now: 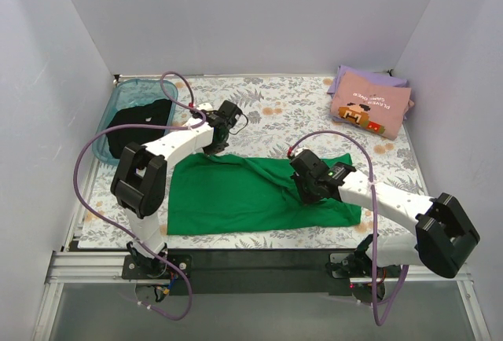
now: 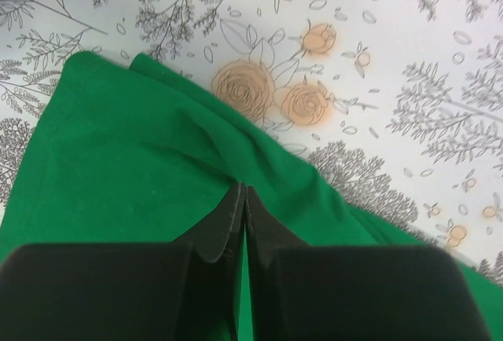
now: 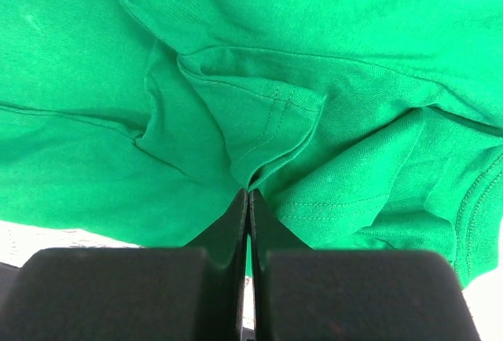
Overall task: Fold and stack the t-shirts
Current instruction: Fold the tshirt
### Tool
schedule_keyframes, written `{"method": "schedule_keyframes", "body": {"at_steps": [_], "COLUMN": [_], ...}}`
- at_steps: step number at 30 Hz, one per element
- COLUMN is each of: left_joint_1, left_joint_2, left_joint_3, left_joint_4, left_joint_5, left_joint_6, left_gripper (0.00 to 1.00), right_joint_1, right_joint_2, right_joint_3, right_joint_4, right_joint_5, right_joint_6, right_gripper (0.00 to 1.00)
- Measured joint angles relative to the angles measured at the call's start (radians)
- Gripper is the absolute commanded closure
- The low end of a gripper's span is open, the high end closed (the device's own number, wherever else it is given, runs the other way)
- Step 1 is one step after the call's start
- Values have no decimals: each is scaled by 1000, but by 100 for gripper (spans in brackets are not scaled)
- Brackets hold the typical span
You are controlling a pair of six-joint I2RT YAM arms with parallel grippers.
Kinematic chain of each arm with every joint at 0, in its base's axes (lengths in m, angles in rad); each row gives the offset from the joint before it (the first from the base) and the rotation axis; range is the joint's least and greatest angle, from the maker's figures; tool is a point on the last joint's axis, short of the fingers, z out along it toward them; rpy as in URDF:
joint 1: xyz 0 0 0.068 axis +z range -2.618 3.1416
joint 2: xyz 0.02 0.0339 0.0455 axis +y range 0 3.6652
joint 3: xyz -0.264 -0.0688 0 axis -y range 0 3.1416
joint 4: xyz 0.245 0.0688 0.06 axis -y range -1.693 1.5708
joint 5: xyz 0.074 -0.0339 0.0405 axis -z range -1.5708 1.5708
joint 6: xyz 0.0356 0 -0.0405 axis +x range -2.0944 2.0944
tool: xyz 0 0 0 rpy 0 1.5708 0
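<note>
The green t-shirt [image 1: 236, 196] lies spread across the front middle of the table, with bunched folds on its right half. My left gripper [image 1: 216, 146] is shut and empty just above the green shirt's far edge [image 2: 157, 144]. My right gripper [image 1: 302, 184] is shut on a seamed fold of the green shirt [image 3: 267, 129] near its right middle. A folded pink t-shirt with a brown-orange graphic [image 1: 368, 109] lies on a lavender one [image 1: 354, 78] at the far right. A black t-shirt [image 1: 140, 125] lies in the bin.
A translucent teal plastic bin [image 1: 126, 93] stands at the far left and holds the black shirt. The floral tablecloth [image 1: 283, 105] covers the table. White walls enclose the table on three sides.
</note>
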Motion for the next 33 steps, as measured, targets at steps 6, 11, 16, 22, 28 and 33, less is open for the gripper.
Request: {"method": "schedule_keyframes", "body": {"at_steps": [6,11,16,22,28,33], "left_joint_1": [0,0,-10,-64,-91,-90], "left_joint_2": [-16,-16,0,75,183,181], "left_joint_3": [-34,-32,-16,40,111,110], "left_joint_4": [61,143,199,203,121,50], "left_joint_5": [103,193,272,282,241,208], "left_joint_6": [42,75,121,140,113,82], "left_gripper": [58,54,53,58,81,100], "right_joint_1": [0,0,0,0,0,0], "right_joint_2": [-15,-15,-28,-63,-69,-74], "right_joint_3": [-2,-17,-44,-58,-63,-64], "right_joint_4": [1,-2,-2,-3,-4,-4], "right_joint_5": [0,0,0,-1,0,0], "right_joint_6": [4,8,19,27,27,27], "right_gripper": [99,99,99,99,99,99]}}
